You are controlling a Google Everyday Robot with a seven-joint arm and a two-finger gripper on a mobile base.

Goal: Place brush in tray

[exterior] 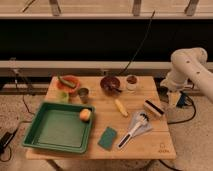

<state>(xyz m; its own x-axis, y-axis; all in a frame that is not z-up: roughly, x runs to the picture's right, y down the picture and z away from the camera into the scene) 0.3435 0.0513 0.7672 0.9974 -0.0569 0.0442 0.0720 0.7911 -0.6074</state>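
The brush (131,133) lies slantwise on the wooden table (160,142), front right of centre. Its white handle points to the front left and its dark head rests on a pale grey packet (142,122). The green tray (57,129) sits at the table's front left, with a small orange-yellow fruit (85,114) in its far right corner. My gripper (173,99) hangs from the white arm (192,67) just off the table's right edge. It is well to the right of the brush, higher than it, and touches nothing.
A tan scrub brush (153,108) lies near the right edge and a green sponge (107,138) at the front. A yellow banana-like item (121,107), metal cup (83,93), orange bowl (68,82), dark bowl (110,83) and small jar (131,82) stand further back.
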